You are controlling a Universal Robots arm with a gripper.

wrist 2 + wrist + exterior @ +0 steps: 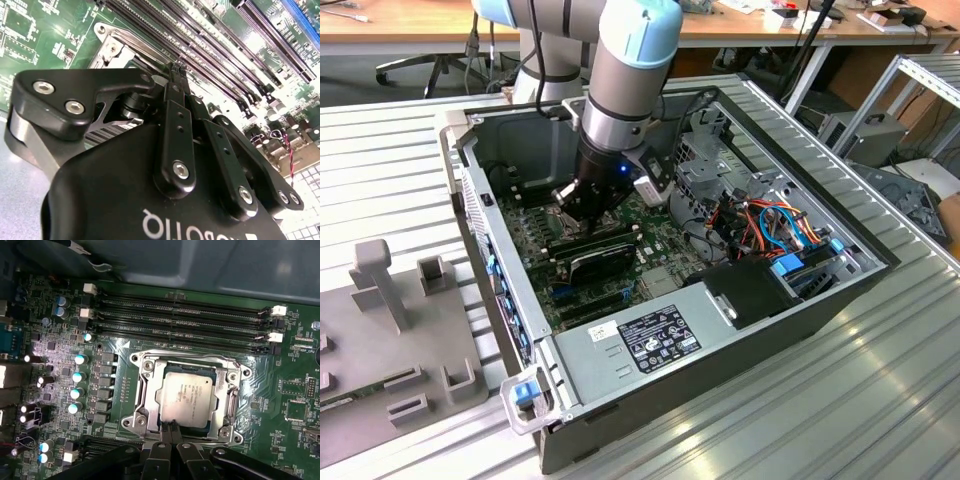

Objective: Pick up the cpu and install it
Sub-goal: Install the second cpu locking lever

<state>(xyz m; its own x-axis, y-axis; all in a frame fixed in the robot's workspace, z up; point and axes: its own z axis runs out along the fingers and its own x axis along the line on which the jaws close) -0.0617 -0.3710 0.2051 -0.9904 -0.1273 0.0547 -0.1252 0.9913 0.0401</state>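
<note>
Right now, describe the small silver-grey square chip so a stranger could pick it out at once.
Find the open grey metal computer case in the exterior view, with the green motherboard on its floor. In the first wrist view, beside the long dark memory slots, sits a shiny metal socket frame. The cpu lies inside that frame: the one flat, pale silver square there, smooth-faced, just ahead of the black gripper.

A lab: aluminium-slat bench (pixel 410 150), desks (pixel 410 20), open computer case (pixel 760 330)

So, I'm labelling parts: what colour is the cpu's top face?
Pale silver-grey metal; the cpu shows best in the first wrist view, lying in the socket frame.
</note>
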